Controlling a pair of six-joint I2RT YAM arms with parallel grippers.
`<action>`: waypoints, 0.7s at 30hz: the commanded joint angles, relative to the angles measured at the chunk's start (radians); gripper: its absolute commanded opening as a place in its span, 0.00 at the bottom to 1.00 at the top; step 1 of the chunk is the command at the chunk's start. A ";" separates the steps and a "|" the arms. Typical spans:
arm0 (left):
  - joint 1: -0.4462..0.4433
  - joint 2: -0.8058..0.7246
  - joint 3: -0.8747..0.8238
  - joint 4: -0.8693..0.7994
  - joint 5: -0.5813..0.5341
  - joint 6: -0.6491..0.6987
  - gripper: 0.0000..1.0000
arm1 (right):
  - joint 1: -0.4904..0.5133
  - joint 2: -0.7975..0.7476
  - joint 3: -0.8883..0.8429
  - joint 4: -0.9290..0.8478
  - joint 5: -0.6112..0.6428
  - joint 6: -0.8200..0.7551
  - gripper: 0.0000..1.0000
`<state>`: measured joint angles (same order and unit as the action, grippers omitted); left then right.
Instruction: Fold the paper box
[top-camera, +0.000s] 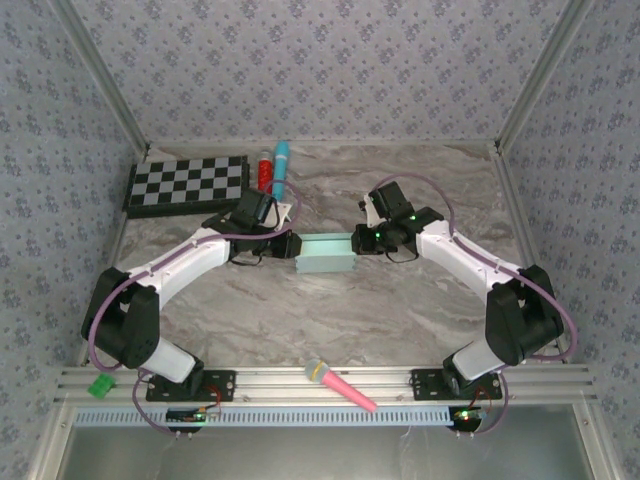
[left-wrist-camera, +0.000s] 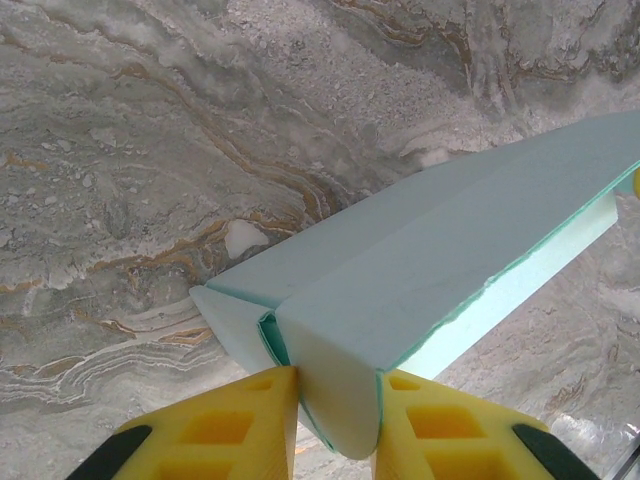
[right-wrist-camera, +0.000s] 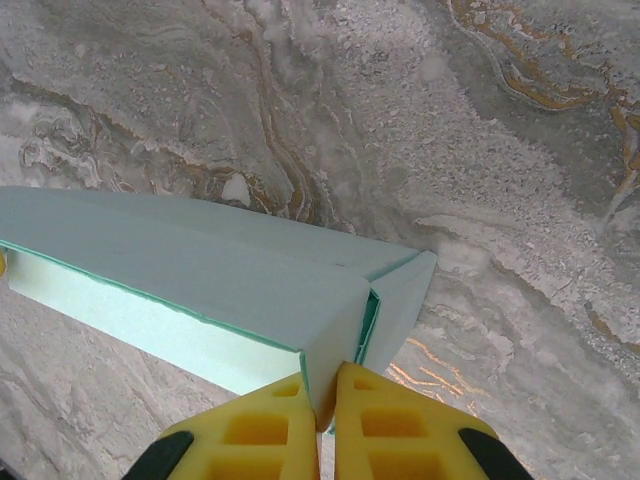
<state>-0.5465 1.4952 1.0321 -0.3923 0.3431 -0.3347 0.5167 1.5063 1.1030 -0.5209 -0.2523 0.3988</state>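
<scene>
Marble table (top-camera: 400, 310); checkerboard (top-camera: 187, 183) at back left; left gripper (left-wrist-camera: 337, 382), right gripper (right-wrist-camera: 324, 384) pinch paper box (top-camera: 328, 254).

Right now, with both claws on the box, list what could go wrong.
1. The left claw and right claw pinch opposite ends of the paper box. Pulling apart or twisting unevenly could tear the thin cardboard, whose long edge looks ragged in the left wrist view.
2. The long side gapes open in both wrist views, so letting go may let the fold spring open.
3. The right claw grips just a narrow end fold, which might slip out.
</scene>
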 joint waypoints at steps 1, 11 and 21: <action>-0.010 0.001 0.015 -0.027 -0.013 0.005 0.25 | 0.011 0.015 0.009 -0.039 0.022 -0.013 0.10; -0.017 -0.005 0.011 -0.032 -0.025 0.008 0.25 | 0.027 0.018 0.010 -0.054 0.062 -0.020 0.08; -0.026 -0.012 -0.015 -0.042 -0.062 0.011 0.21 | 0.057 0.037 0.020 -0.076 0.111 -0.037 0.06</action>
<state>-0.5598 1.4952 1.0313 -0.3996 0.2958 -0.3340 0.5610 1.5131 1.1141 -0.5282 -0.1570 0.3729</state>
